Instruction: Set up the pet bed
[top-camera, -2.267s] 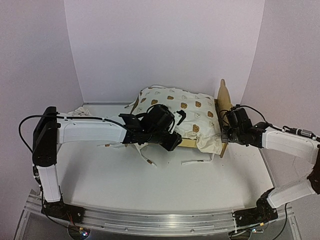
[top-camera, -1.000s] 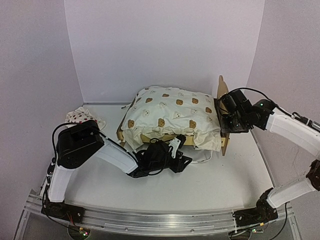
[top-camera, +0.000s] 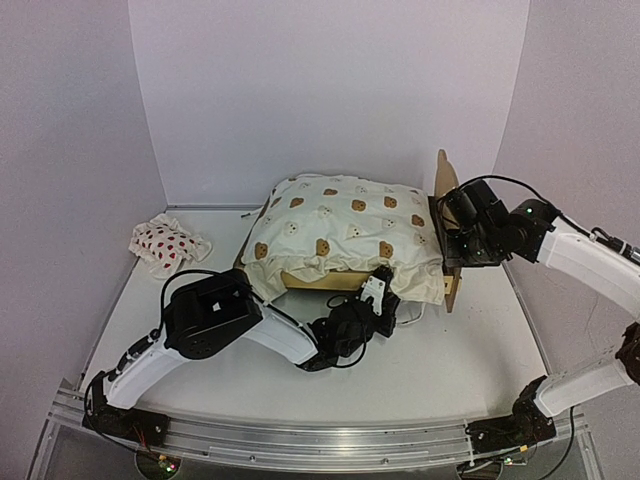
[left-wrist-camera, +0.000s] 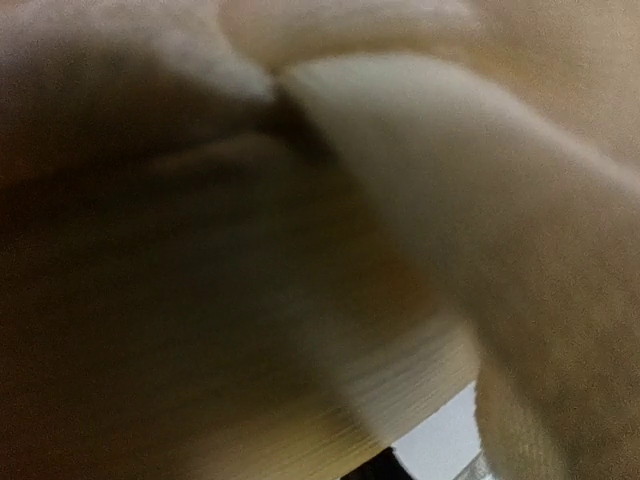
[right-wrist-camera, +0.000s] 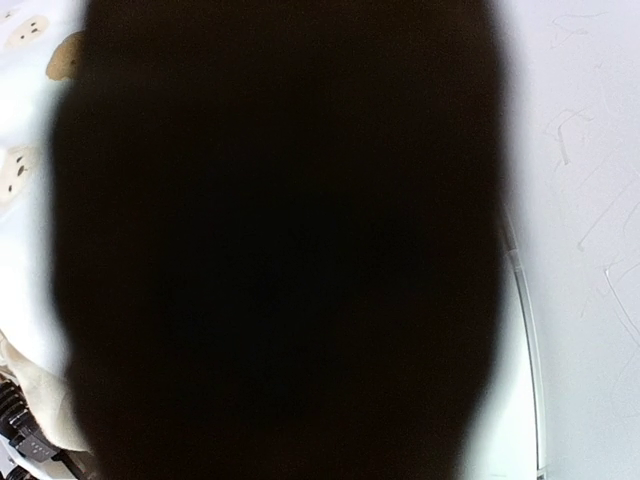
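Observation:
The pet bed stands at the back middle of the table, its plywood headboard (top-camera: 443, 185) upright at the right end and its front rail (top-camera: 310, 281) showing under the cream bear-print cushion (top-camera: 340, 225) that lies over it. My right gripper (top-camera: 452, 248) clamps the headboard's edge. A dark shape (right-wrist-camera: 280, 250) fills the right wrist view, with cushion (right-wrist-camera: 25, 120) at its left. My left gripper (top-camera: 380, 290) presses against the bed's front right corner under the cushion's overhang. The left wrist view is a blur of plywood edge (left-wrist-camera: 400, 380) and cushion (left-wrist-camera: 520, 250); its jaws are hidden.
A small white strawberry pillow (top-camera: 165, 243) lies crumpled at the left back of the table. A cushion tie (top-camera: 410, 315) trails on the table by the bed's front right corner. Pale walls close in at the back and on both sides.
My left arm has swung right along the bed's front, its gripper going from the middle of the rail to the front right corner. The right gripper stays at the headboard.

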